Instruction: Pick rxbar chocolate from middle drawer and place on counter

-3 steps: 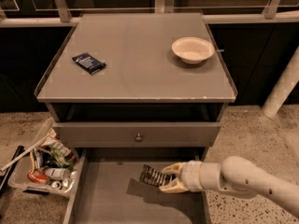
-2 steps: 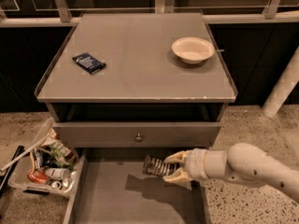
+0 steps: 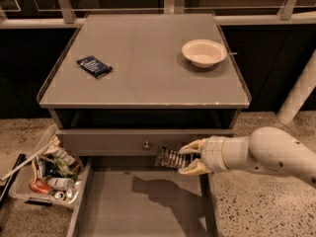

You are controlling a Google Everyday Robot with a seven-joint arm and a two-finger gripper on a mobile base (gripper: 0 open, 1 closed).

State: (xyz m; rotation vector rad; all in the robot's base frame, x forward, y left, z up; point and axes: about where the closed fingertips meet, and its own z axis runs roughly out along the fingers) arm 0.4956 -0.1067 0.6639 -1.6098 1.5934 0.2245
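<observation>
The rxbar chocolate (image 3: 170, 158), a flat black bar with pale striped lettering, is held in my gripper (image 3: 189, 157) above the open middle drawer (image 3: 123, 201). The gripper's cream fingers (image 3: 193, 145) are shut on the bar's right end, level with the grey drawer front that has a round knob (image 3: 146, 145). My white arm comes in from the right. The bar's shadow lies on the drawer floor. The counter (image 3: 143, 65) is the grey cabinet top above and behind.
A dark blue packet (image 3: 94, 66) lies on the counter's left part. A cream bowl (image 3: 204, 52) stands at its right back. A clear bin of clutter (image 3: 47, 169) sits on the floor at the left. A white post (image 3: 298, 95) stands at the right.
My gripper has risen with the bar from low over the drawer floor to the height of the knobbed drawer front.
</observation>
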